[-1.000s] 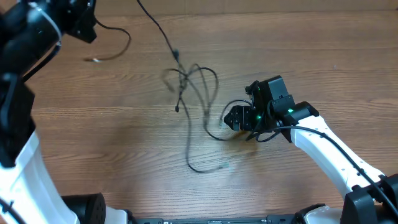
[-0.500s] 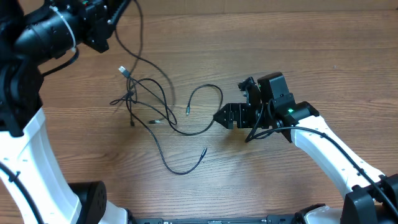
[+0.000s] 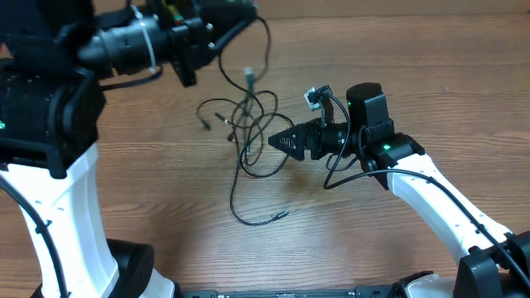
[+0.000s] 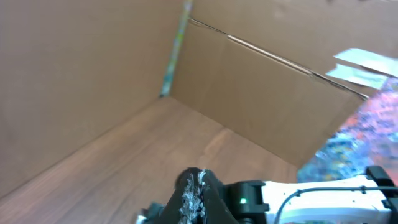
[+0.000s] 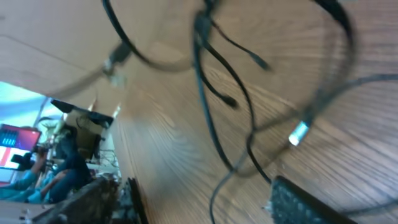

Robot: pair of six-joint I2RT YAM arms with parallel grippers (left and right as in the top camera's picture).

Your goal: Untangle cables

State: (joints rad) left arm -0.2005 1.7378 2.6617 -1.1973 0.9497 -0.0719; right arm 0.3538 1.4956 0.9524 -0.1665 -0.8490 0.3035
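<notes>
I read the table top [image 3: 149,190] as brown wood grain, evenly lit, with only soft shadows. Left wrist view: plain cardboard walls [image 4: 74,56] stand on it and meet at a corner with a greenish strip [image 4: 174,50]. White paper [image 4: 364,62] lies at the top edge. Right wrist view: a blurred, bluish room lies beyond the table, with a red screen [image 5: 9,140].

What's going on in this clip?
A tangle of thin black cables with small silver plug ends is being worked apart over a brown wooden table. The left gripper is shut and appears to hold one strand up, so the knot hangs below it. The right gripper is open, its tips pointing into the tangle but gripping nothing yet.
</notes>
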